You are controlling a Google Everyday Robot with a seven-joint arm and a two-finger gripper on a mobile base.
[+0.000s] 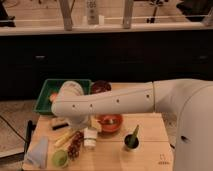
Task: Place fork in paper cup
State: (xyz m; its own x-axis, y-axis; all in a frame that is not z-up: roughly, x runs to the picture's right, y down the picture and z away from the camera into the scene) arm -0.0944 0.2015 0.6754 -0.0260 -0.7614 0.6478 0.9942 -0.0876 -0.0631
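Note:
The small white paper cup (90, 138) stands on the wooden table (150, 127), just left of the orange bowl (109, 123). My white arm reaches in from the right and bends down over the table's left half. My gripper (85, 127) is at its lower end, directly above the paper cup and mostly hidden by the wrist. I cannot make out the fork. A dark green cup (131, 142) with a green utensil standing in it is to the right. A light green cup (60, 158) is at the front left.
A green bin (46, 95) and a dark red bowl (100, 87) stand at the back. A white cloth (38, 150), a dark red bunch like grapes (75, 145), yellow pieces (62, 139) and a black item (59, 125) lie on the table's left part. A dark counter runs behind.

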